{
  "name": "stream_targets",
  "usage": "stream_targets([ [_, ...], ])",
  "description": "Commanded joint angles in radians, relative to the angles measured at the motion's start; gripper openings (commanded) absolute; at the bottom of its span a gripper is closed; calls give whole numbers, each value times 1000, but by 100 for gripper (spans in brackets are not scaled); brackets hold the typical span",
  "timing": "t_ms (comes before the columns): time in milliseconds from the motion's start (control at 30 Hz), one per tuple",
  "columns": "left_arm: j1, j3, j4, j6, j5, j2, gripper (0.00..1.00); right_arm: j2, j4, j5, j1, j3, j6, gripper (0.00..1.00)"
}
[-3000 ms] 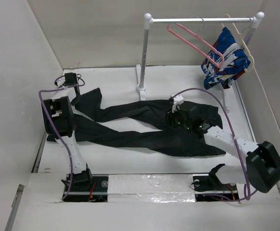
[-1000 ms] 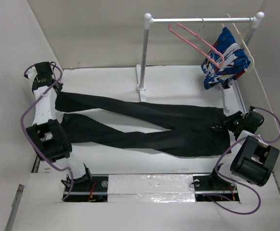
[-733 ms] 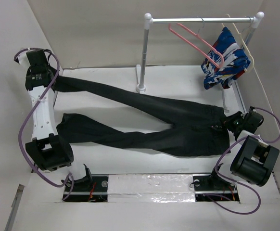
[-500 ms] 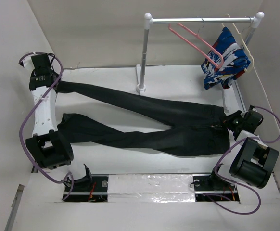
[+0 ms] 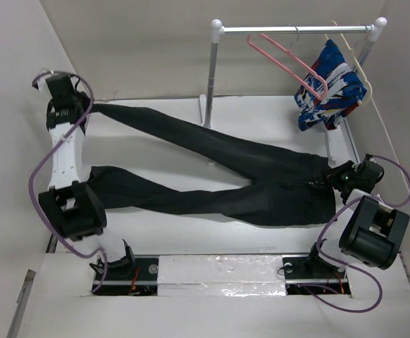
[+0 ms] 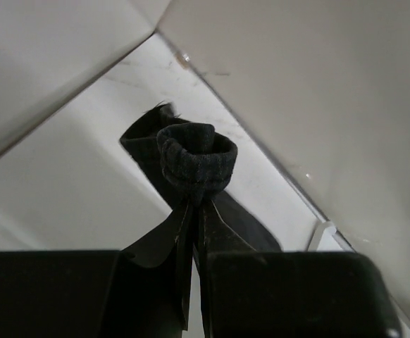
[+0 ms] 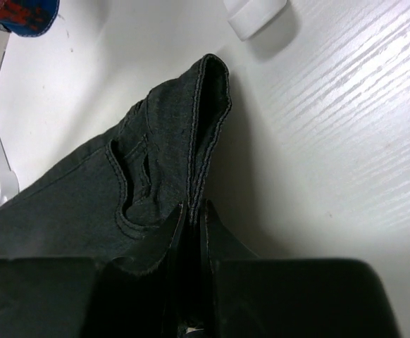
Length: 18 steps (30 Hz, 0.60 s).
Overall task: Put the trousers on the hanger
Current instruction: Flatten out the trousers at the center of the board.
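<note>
– Across the white table [image 5: 170,236], what lies where?
– Long black denim-like trousers [image 5: 275,193] stretch from left to right, legs splayed in a V. The left end effector [image 5: 85,105] has its fingers pressed together on the cuff [image 6: 195,151] of the far leg, held up at the far-left corner (the cloth bunches into a roll just past the tips). The right end effector [image 5: 334,180] pinches the waistband [image 7: 208,105] at the right edge, low over the table.
– And the thin pink plastic hanger [image 5: 284,62]?
– Hooked on the silver rail [image 5: 296,29] at the back, bare, beside a blue, white and red patterned garment [image 5: 330,86]. Nothing touches it.
– So how far along?
– Early, I judge. Both ends are gripped and the garment is spread out, but the near leg lies flat on the table, nothing is folded, and the trousers sit well apart from the hanger. Bringing the legs together and draping them over the hanger's bar is all left to do.
</note>
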Motion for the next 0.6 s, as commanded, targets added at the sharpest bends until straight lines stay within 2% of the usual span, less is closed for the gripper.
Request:
stream_targets([
  [0,62,-282,298,-19,-2,-165,0,23,133,39,-7,21,23,0],
  [33,73,-411,337,-21,-5,-178,0,28,133,39,-7,22,20,0],
  [133,73,-483,324,25,-37,-112,0,45,132,34,2,36,24,0],
  [200,82,-500,281,16,-58,-31,0,54,136,20,2,53,40,0],
  [300,82,-576,301,-7,-100,-2,4,58,107,20,2,76,37,1],
  [400,82,-621,322,-20,-117,-26,19,46,87,43,2,104,43,1],
  [433,82,-618,319,-21,-115,-34,28,46,89,40,13,111,51,2],
  [500,82,-613,312,-18,-112,-60,37,46,87,37,24,137,67,2],
  [533,82,-612,307,-18,-112,-66,48,45,81,39,34,151,71,3],
  [567,82,-618,304,-23,-114,-84,52,40,60,49,34,179,72,5],
])
